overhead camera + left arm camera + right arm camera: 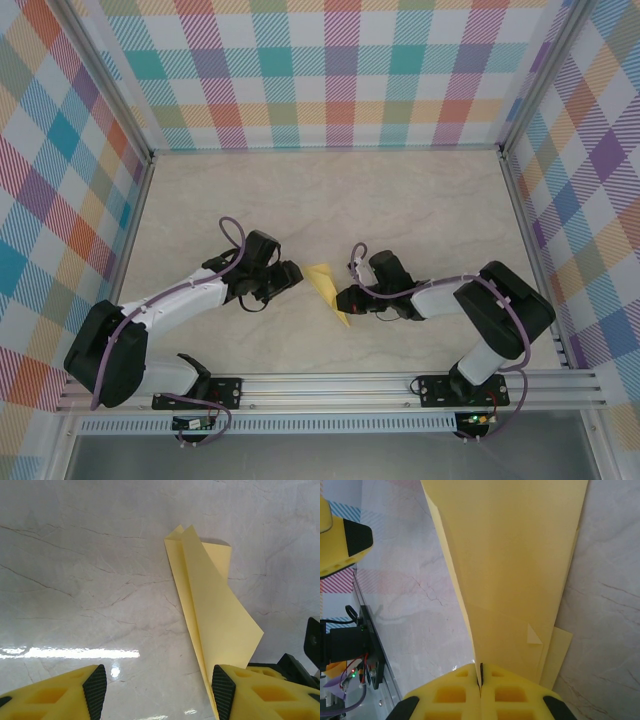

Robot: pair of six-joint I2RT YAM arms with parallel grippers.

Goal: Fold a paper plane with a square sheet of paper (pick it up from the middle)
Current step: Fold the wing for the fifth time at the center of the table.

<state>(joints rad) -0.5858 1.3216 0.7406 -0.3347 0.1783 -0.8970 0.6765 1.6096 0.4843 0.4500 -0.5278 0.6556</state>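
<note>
right gripper (481, 674) pinches creased paper plane (520, 555)

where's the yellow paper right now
In the top view the yellow paper sits at the middle of the table, its near end pinched in the right tool, the open left tool close on its left.

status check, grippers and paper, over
Right gripper shut on the folded yellow paper at its narrow end. Left gripper open, beside it, not gripping. Nothing in the way.
</note>
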